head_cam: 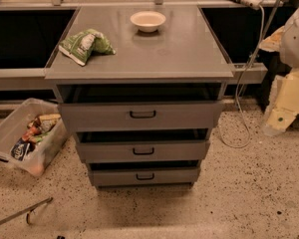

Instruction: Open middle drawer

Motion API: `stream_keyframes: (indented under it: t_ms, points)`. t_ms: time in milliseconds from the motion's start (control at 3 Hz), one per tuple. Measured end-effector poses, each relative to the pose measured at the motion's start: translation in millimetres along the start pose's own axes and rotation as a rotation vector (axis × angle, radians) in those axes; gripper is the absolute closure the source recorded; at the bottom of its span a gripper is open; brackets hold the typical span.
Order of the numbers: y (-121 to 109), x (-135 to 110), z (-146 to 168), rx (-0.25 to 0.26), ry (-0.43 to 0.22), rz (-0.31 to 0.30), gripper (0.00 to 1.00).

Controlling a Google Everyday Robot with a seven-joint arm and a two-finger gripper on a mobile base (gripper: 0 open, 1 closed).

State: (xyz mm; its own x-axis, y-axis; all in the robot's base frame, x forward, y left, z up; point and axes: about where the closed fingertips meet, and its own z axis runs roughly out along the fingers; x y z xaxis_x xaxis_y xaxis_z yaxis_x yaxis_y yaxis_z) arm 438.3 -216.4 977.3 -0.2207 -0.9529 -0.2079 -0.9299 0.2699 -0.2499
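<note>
A grey metal cabinet (139, 59) holds three drawers, each pulled out a little. The middle drawer (142, 151) has a low flat front and a small dark bar handle (143, 151), with a dark gap showing above its front. It sits between the taller, wider top drawer (141, 115) and the smallest bottom drawer (144, 176). My gripper (284, 108) appears as a cream and white shape at the right edge. It is well to the right of the cabinet, about level with the top drawer, and touches nothing.
A green snack bag (85, 45) and a white bowl (148, 21) lie on the cabinet top. A clear plastic bin (27, 136) of snacks stands on the floor at the left. A grey cable (249, 83) hangs at the right. A metal bar (20, 214) lies at the lower left.
</note>
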Motion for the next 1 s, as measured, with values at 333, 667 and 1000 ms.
stream_keyframes:
  t_ms: [333, 667, 1000]
  points:
    - [0.0, 0.0, 0.0, 0.000, 0.000, 0.000, 0.00]
    - [-3.2, 1.7, 16.7, 0.003, -0.042, 0.005, 0.00]
    - [-9.5, 8.3, 57.7, -0.001, -0.122, -0.008, 0.00]
